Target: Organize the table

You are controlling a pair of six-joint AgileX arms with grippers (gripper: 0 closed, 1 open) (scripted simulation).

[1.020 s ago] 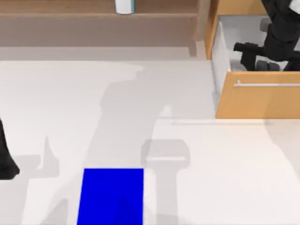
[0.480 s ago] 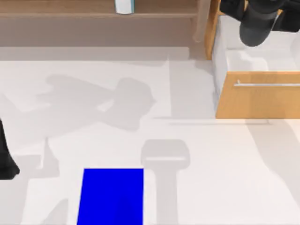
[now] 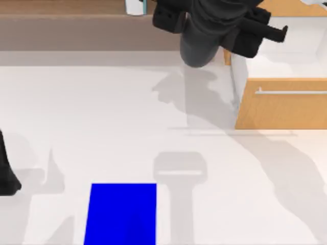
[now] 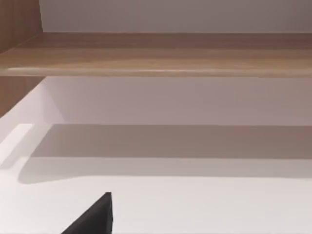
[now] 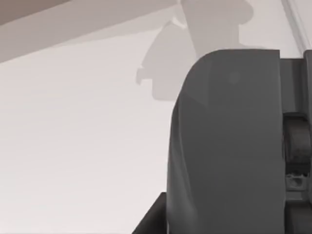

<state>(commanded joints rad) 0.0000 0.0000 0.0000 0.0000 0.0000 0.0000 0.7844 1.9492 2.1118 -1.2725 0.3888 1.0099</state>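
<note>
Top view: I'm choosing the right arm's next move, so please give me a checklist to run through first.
1. Drawer open: ok.
2. Dark grey object up at the right hand, just left of the drawer: ok.
3. Grip on the object: cannot tell.
4. Way across the table to the blue mat: ok, nothing stands between.
5. Left arm parked at the table's left edge: ok.
</note>
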